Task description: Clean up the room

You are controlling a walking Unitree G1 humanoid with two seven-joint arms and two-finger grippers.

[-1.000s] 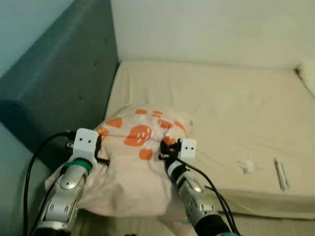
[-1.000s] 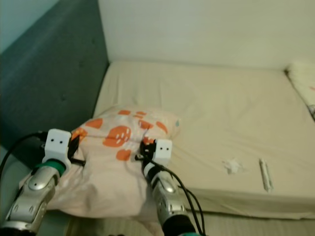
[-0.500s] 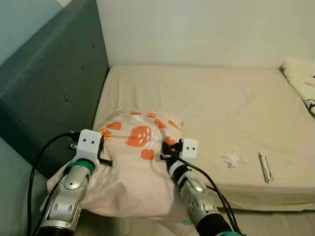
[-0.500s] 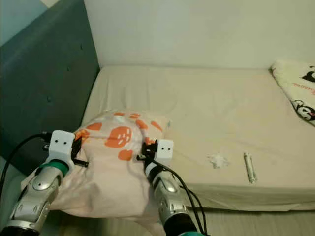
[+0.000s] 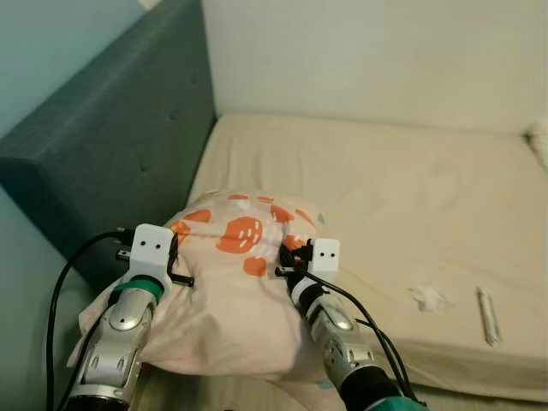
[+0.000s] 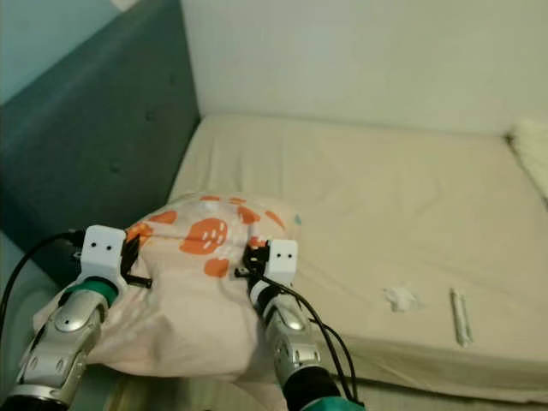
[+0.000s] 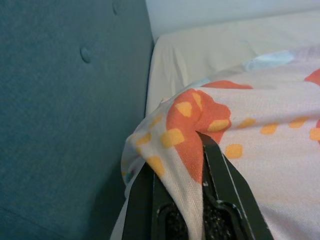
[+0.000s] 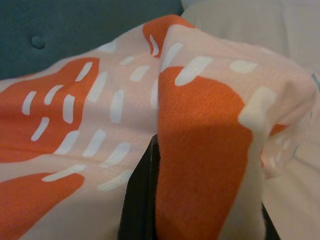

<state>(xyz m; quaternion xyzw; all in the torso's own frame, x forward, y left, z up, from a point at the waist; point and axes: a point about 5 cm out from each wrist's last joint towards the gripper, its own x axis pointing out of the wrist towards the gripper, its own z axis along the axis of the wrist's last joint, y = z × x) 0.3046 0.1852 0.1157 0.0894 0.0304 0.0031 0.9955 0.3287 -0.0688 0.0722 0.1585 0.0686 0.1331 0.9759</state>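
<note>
Standing at the near edge of the bed point(image 5: 385, 180), the robot held a pillow point(image 5: 231, 291) between its two arms. The pillow was pale pink with orange prints, and it was held up over the near left corner of the mattress, close to the dark teal padded headboard point(image 5: 111, 163). Part of it hung over the front edge of the bed.

The left gripper point(image 5: 175, 265) was at the left side of the pillow. In the left wrist view its two black fingers point(image 7: 220, 170) were closed on a fold of the printed cloth, and the cloth was squeezed between them. The right gripper point(image 5: 287, 257) was at the right side of the pillow, near an orange patch. In the right wrist view a fold of orange cloth came up out of the jaws, and one dark finger point(image 8: 137, 200) showed beside it, so this gripper also was pinched on the pillow fabric.

Black cables ran from both wrists back toward the body of the robot.

Further to the right on the beige sheet lay a small crumpled white tissue point(image 5: 426, 297), and beside it, a little apart, a thin pale tube-like thing point(image 5: 486, 315). At the far right edge of the bed a bit of another white fabric point(image 5: 539, 137) was visible. I could not tell what it was.
</note>
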